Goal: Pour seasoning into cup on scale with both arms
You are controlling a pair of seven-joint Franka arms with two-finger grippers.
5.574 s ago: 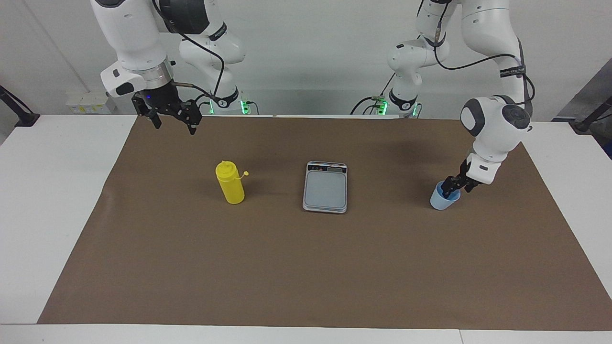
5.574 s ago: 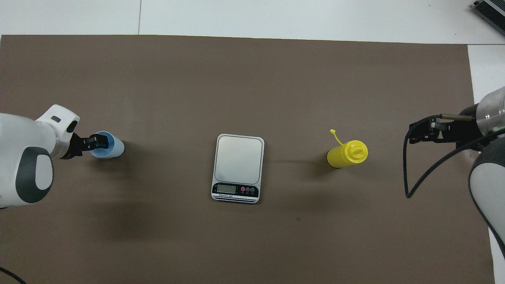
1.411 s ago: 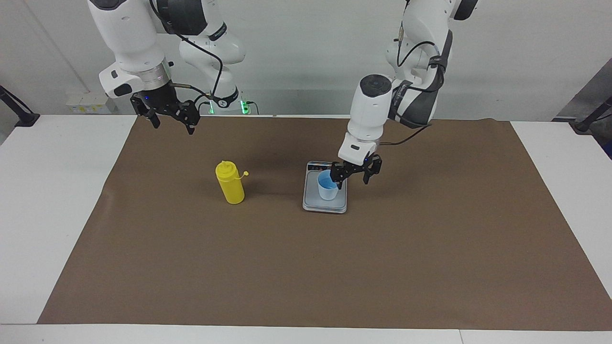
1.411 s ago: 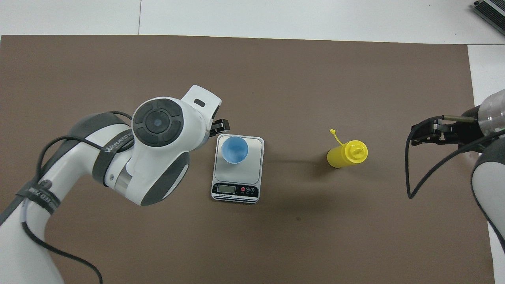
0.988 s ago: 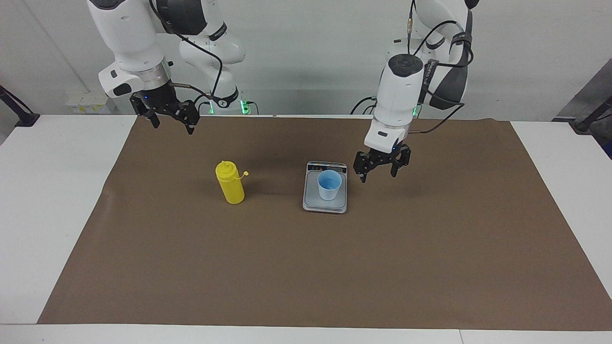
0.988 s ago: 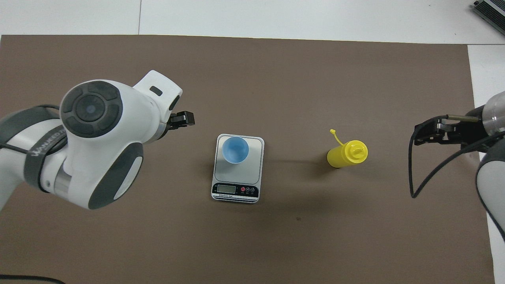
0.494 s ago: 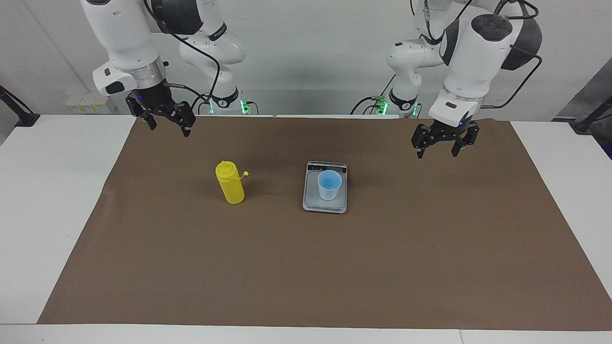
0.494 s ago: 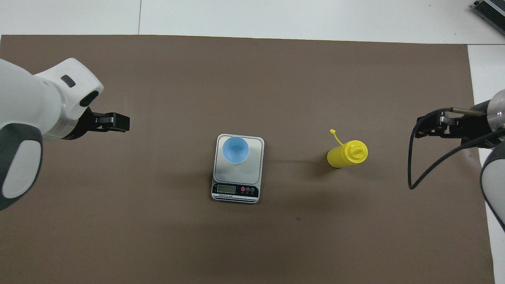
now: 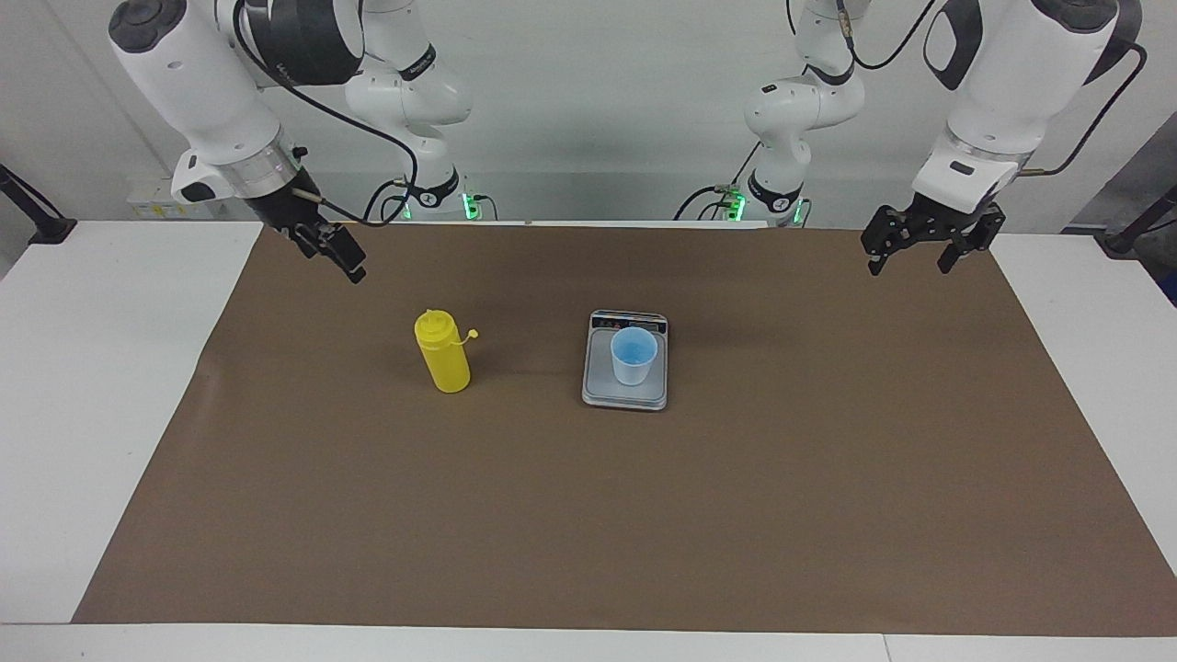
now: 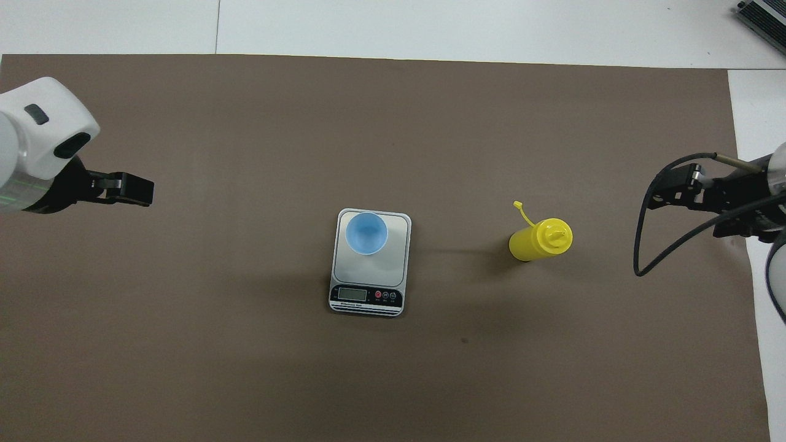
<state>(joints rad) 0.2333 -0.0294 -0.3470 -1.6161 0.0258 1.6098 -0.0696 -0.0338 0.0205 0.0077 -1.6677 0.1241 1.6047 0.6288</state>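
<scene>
The yellow seasoning bottle [image 9: 442, 359] [image 10: 540, 240] stands upright on the brown mat, its small cap hanging off on its tether. The light-blue cup [image 9: 634, 355] [image 10: 366, 232] stands upright on the grey scale [image 9: 625, 397] [image 10: 368, 276] at the mat's middle, beside the bottle. My left gripper [image 9: 907, 267] [image 10: 142, 191] hangs open and holds nothing, over the mat's edge toward the left arm's end. My right gripper [image 9: 352, 267] [image 10: 658, 195] is open, tilted and turned edge-on. It hangs over the mat's edge toward the right arm's end, well apart from the bottle.
The brown mat [image 9: 588, 515] covers most of the white table [image 9: 101, 368]. A black cable [image 10: 642, 258] loops down from the right arm's wrist. Black clamp arms [image 9: 32, 216] stand at both table ends. A dark device [image 10: 764, 15] lies at one farthest corner.
The left gripper has drawn away from the cup on the scale, rising toward the left arm's end. The right arm has tilted and turned its gripper edge-on. The cup has moved onto the scale; the bottle has not moved.
</scene>
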